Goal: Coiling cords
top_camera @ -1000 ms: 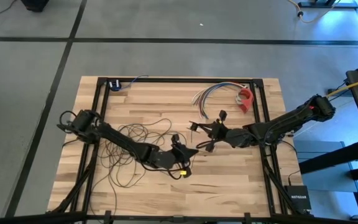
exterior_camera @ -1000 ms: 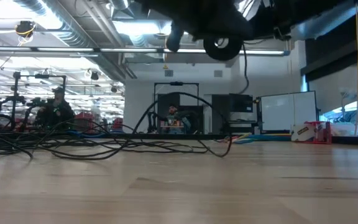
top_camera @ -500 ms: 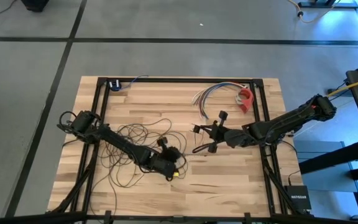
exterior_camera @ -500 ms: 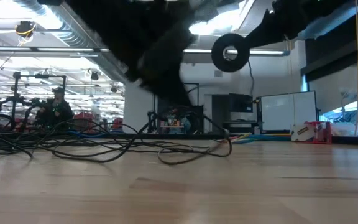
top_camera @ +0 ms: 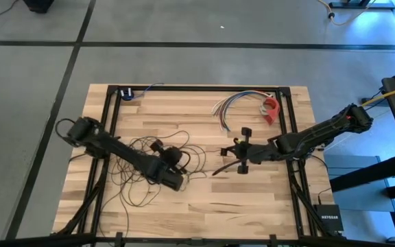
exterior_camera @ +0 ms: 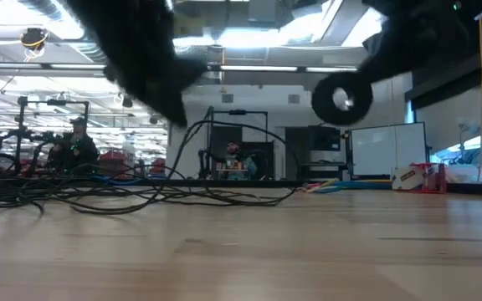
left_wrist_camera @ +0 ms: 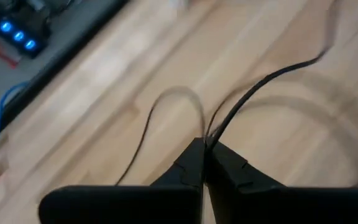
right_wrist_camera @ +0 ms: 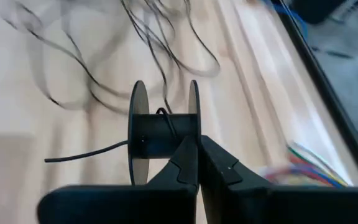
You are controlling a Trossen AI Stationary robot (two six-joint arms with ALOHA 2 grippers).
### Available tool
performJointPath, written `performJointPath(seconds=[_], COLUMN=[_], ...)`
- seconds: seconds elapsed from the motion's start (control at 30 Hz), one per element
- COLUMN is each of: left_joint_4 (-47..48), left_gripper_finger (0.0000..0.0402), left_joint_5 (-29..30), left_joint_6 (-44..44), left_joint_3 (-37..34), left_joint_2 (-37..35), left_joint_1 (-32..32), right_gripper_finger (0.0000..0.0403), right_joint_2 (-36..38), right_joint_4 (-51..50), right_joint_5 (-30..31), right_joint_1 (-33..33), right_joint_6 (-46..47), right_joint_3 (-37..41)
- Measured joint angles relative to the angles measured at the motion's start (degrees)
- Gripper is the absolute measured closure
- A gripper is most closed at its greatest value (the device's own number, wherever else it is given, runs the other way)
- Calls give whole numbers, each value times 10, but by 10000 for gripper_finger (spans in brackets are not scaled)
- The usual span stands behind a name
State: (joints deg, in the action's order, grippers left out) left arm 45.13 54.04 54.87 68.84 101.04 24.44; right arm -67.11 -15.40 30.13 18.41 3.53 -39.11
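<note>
The left gripper (left_wrist_camera: pixel 205 144), at the table's nine o'clock, pinches the cord (left_wrist_camera: pixel 253 90); the right gripper (right_wrist_camera: pixel 197 146), toward three, clamps the spool (right_wrist_camera: pixel 164 134). Winding should go best with steady tension.

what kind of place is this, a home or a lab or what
Most likely a robotics lab or workshop in a large industrial hall. The low view shows exposed ceiling ducts, a whiteboard and a person at equipment racks behind the wooden table, which carries a black metal frame.
</note>
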Motion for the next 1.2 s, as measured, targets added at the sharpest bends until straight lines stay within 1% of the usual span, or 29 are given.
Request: performJointPath(seconds=[0.07, 0.17, 0.3, 0.37, 0.47, 0.57, 0.7, 0.8, 0.97, 1.1, 1.2], left_joint_4=[-35, -108, -220, -283, -371, -438, -527, -590, -686, -714, -726], left_gripper_finger=[397, 396, 396, 396, 396, 396, 396, 396, 396, 396, 396], left_joint_5=[21, 46, 62, 61, 38, 0, -42, -78, -103, -113, -113], left_joint_6=[-21, -78, -167, -219, -288, -330, -369, -388, -409, -420, -420], left_joint_3=[0, 0, 0, 0, 0, 0, 0, 0, 0, 0, 0], left_joint_2=[-29, -56, -71, -71, -70, -69, -48, -18, 29, 39, 38], left_joint_1=[9, 15, 6, -1, -14, -23, -26, -28, -28, -28, -29], right_gripper_finger=[401, 401, 401, 401, 401, 401, 401, 401, 401, 401, 401], right_joint_2=[-3, -14, -48, -68, -91, -100, -100, -100, -100, -100, -100], right_joint_4=[-17, -15, -15, -14, -11, -5, 52, 109, 162, 171, 175], right_joint_5=[13, 16, 19, 32, 65, 116, 169, 174, 162, 124, 123], right_joint_1=[0, 0, 0, 0, 0, -1, -1, -4, -23, -36, -39], right_joint_6=[3, 2, -7, -8, -8, 6, 10, 4, 1, 6, 7], right_joint_3=[0, 2, 3, 3, 3, 3, 3, 3, 3, 3, 3])
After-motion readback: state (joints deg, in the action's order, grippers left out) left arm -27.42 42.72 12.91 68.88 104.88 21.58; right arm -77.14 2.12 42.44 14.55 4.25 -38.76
